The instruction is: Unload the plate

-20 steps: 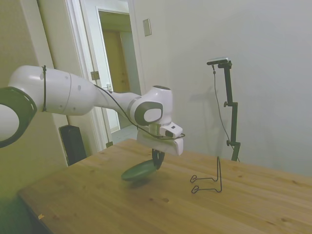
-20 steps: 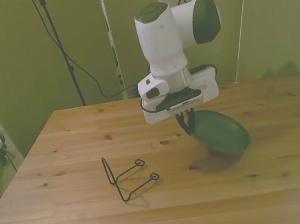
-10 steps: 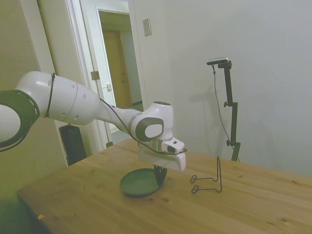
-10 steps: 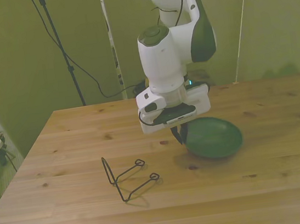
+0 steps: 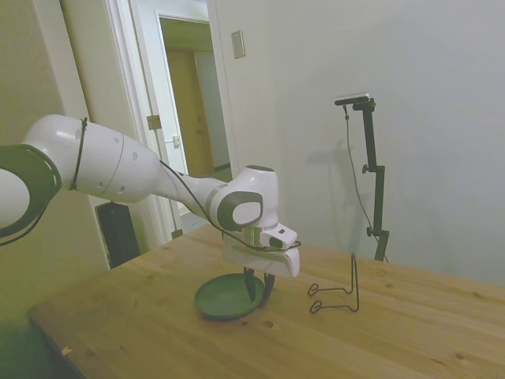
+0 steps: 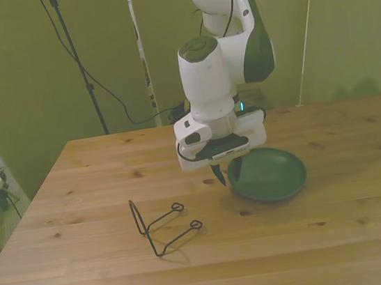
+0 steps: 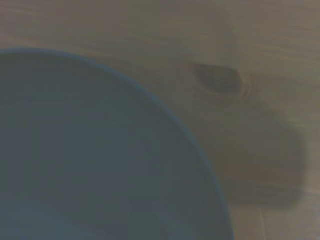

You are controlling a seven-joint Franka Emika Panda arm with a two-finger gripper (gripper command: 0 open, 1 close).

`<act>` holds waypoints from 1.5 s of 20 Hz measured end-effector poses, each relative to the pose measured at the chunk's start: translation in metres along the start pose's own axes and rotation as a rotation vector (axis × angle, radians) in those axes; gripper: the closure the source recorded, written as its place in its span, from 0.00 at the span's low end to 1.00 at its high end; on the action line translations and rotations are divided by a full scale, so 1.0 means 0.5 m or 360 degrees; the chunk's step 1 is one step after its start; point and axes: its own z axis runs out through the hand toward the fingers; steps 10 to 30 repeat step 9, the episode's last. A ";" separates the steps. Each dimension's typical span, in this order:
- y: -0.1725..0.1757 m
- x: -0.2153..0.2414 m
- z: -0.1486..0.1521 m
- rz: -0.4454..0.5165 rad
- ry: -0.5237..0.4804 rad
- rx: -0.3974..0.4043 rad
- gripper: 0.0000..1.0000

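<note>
With plate [image 6: 268,174] lying flat on table [image 6: 88,268], well apart from wire stand [image 6: 161,225], gripper [image 6: 225,175] straddles its rim with fingers parted, so release looks in hand; next move calls for lifting straight clear.

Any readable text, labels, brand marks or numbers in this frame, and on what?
None can be read.
The plate is plain dark green, with no marking.
The wire stand and the table carry no text.
The tool and the arm's white shell show no lettering that can be made out.
</note>
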 end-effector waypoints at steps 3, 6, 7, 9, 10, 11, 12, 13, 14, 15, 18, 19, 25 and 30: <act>-0.004 -0.015 -0.055 -0.0016 0.0041 0.0021 0.00; 0.004 -0.047 -0.143 -0.0037 0.0066 0.0014 0.00; 0.008 -0.060 -0.179 -0.0039 0.0075 0.0020 0.00; 0.020 -0.091 -0.256 -0.0045 0.0092 0.0023 0.00; 0.020 -0.091 -0.256 -0.0045 0.0092 0.0023 0.00; 0.020 -0.091 -0.256 -0.0045 0.0092 0.0023 0.00; 0.020 -0.091 -0.256 -0.0045 0.0092 0.0023 0.00; 0.020 -0.091 -0.256 -0.0045 0.0092 0.0023 0.00; 0.020 -0.091 -0.256 -0.0045 0.0092 0.0023 0.00; 0.020 -0.091 -0.256 -0.0045 0.0092 0.0023 0.00; 0.020 -0.091 -0.256 -0.0045 0.0092 0.0023 0.00; 0.020 -0.091 -0.256 -0.0045 0.0092 0.0023 0.00; 0.020 -0.091 -0.256 -0.0045 0.0092 0.0023 0.00; 0.020 -0.091 -0.256 -0.0045 0.0092 0.0023 0.00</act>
